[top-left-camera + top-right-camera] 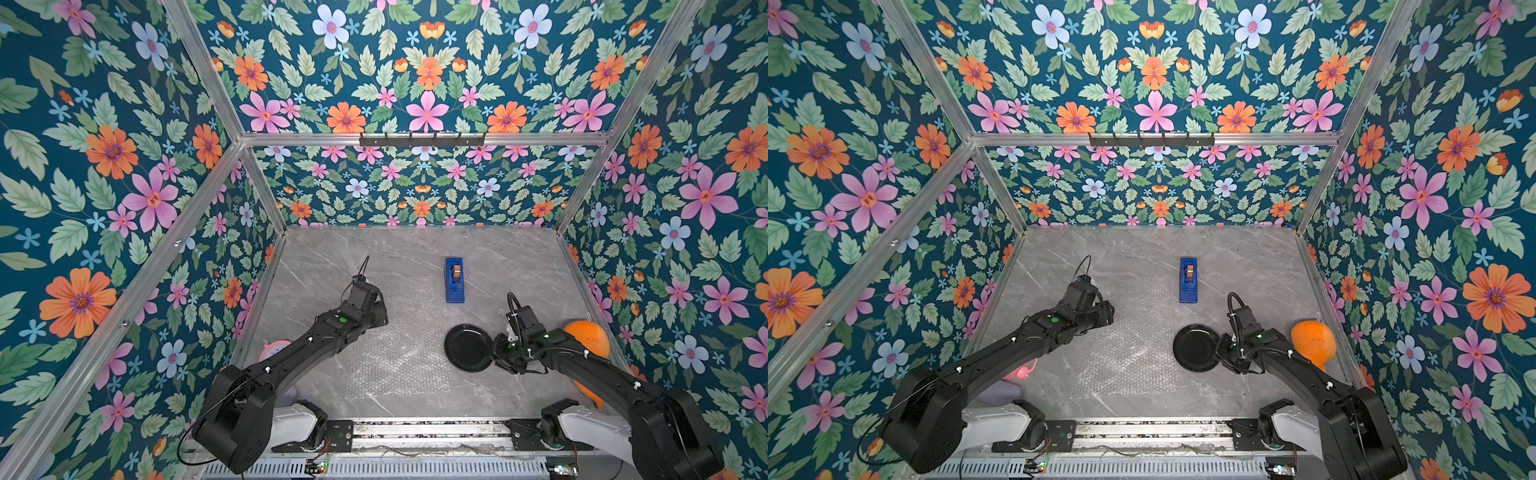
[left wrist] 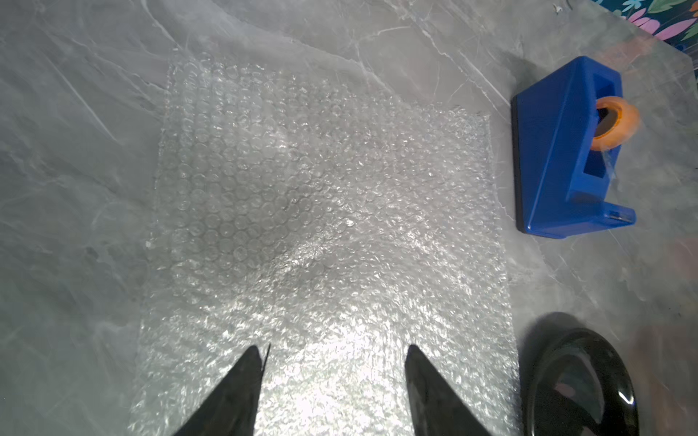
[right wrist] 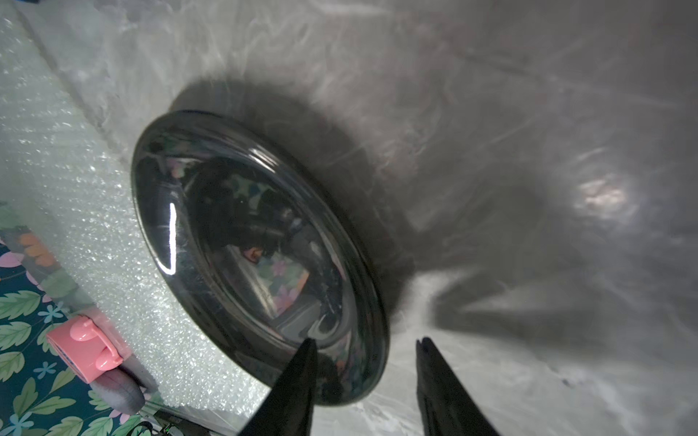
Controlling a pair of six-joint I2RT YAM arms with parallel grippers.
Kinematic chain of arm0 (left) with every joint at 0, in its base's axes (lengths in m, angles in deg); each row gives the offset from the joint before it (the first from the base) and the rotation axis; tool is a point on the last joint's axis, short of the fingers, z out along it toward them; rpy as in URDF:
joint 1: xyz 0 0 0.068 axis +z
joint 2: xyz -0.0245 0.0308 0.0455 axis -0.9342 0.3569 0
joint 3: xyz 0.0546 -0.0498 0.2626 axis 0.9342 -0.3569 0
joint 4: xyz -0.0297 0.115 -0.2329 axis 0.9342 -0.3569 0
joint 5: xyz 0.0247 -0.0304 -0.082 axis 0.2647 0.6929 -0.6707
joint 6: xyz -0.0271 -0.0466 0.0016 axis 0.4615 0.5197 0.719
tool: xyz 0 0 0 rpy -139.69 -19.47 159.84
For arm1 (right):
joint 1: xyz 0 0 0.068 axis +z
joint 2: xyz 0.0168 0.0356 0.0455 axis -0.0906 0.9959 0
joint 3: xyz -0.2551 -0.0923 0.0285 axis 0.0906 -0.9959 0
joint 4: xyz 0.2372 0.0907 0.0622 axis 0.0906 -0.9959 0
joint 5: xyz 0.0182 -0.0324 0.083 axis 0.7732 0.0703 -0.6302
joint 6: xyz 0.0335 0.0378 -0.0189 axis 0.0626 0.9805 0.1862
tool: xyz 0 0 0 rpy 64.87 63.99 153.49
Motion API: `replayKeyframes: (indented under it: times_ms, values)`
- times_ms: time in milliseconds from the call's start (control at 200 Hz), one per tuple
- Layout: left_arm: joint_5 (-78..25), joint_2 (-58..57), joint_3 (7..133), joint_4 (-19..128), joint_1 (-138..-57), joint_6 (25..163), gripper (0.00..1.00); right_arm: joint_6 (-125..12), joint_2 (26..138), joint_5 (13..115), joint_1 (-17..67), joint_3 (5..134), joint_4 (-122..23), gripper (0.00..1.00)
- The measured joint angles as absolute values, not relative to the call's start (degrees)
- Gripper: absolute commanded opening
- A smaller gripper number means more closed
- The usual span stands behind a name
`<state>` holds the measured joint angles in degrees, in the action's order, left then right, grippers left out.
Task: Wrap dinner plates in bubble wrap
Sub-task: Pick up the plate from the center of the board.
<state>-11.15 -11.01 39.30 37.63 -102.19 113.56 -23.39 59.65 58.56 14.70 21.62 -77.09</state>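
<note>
Both claws were open: your left claw (image 2: 334, 355) over the bubble wrap (image 2: 321, 188), right claw (image 3: 364, 351) straddling the plate (image 3: 241, 241) rim on the counter (image 2: 75, 113) beside the wrap. Glossy rim could've slipped from a shallow pinch.

Both top views bright, evenly lit from overhead, sharp, wallpaper (image 1: 112, 153) stretched toward the edges; left wrist view: bubble wrap (image 2: 321, 226) glares white near the lens; right wrist view dimmer, soft, blurred: plate (image 3: 245, 256) carries a thin glare streak, throws a dark shadow on table (image 3: 528, 113).
</note>
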Motion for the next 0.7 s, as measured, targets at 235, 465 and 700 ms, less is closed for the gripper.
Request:
replayKeyframes:
  times_ms: [235, 465, 700]
  values:
    - [-12.2, -10.8, 38.9, 37.1, -102.2, 113.9, 0.59, -23.1, 60.4, 58.3, 13.9, 19.4, -73.4, 0.32]
    - [-12.5, -11.5, 38.9, 37.0, -102.2, 114.0, 0.57, -22.0, 59.4, 57.6, 13.1, 17.6, -70.1, 0.26]
    - [-12.5, -12.2, 38.6, 36.8, -102.2, 114.1, 0.54, -21.3, 57.1, 56.7, 12.3, 15.1, -67.7, 0.05]
